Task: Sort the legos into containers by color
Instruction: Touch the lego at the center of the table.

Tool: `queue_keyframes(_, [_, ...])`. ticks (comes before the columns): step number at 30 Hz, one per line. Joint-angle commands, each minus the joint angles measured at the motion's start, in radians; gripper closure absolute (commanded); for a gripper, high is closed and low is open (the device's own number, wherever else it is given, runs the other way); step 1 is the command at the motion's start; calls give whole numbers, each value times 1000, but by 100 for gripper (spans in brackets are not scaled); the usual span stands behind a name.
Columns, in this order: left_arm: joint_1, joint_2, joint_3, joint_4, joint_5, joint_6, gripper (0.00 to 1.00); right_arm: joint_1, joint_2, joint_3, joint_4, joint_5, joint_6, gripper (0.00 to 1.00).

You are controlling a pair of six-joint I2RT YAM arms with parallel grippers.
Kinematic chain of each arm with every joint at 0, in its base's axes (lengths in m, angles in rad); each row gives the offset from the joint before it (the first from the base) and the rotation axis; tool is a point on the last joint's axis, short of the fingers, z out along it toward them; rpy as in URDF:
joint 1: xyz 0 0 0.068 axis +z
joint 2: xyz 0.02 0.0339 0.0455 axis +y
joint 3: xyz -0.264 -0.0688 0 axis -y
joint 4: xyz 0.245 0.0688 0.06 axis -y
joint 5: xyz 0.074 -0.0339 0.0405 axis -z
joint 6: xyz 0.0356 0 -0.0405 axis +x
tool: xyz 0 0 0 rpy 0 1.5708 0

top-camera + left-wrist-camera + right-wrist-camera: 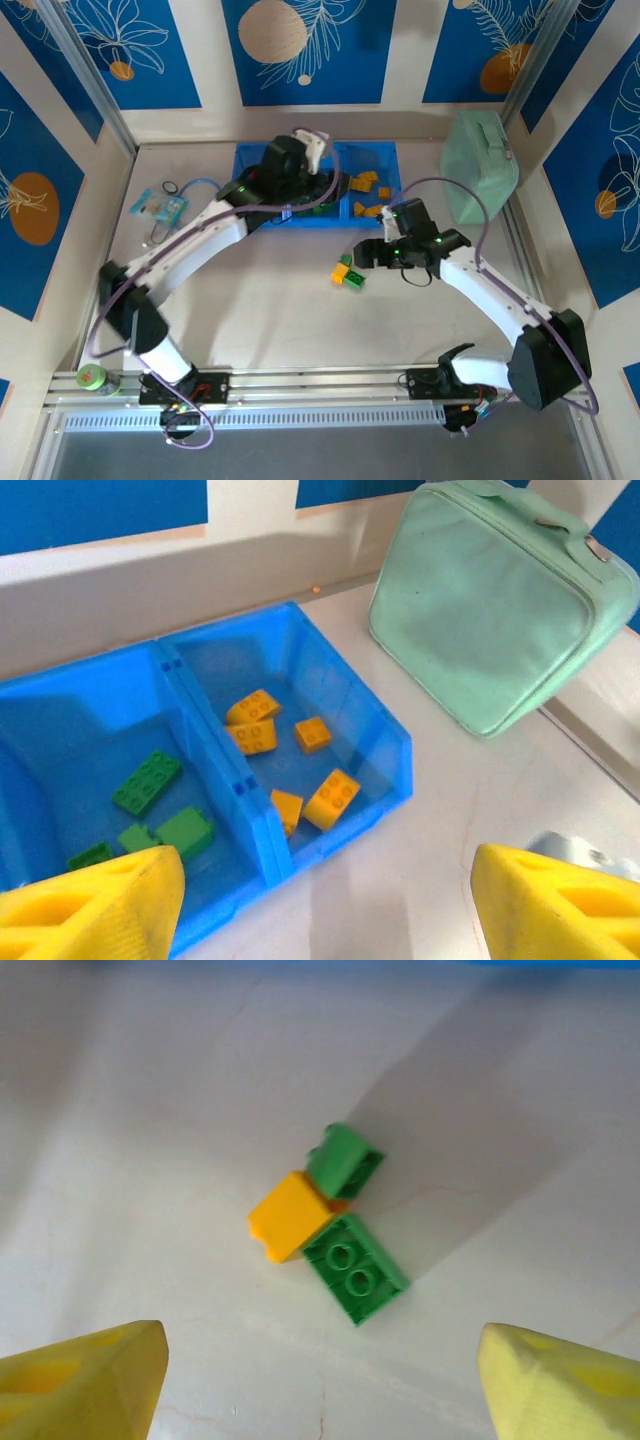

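The blue tray stands at the back centre. My left gripper hovers over it, open and empty. In the left wrist view the tray's right compartment holds several orange legos, and the one beside it holds green legos. My right gripper hangs open above the table in front of the tray. Below it lie a yellow-orange lego and two green legos, touching in a small cluster. The tray's left end is hidden under the left arm.
A pale mint-green case lies at the back right, close to the tray's right end. A packet with cables sits at the back left. A green tape roll rests near the left arm's base. Walls enclose the table.
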Motion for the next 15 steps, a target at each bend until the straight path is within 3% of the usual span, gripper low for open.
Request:
queue_keyframes(1, [-6, -70, -194, 57, -37, -32, 25, 74, 64, 63, -39, -1, -139, 17])
queue_keyframes(8, [-6, -282, -569, 97, -89, -152, 26, 193, 293, 204, -101, 127, -186, 17])
queue_keyframes(15, [-6, -419, -748, 70, -129, -207, 27, 264, 515, 353, -197, 264, -152, 20])
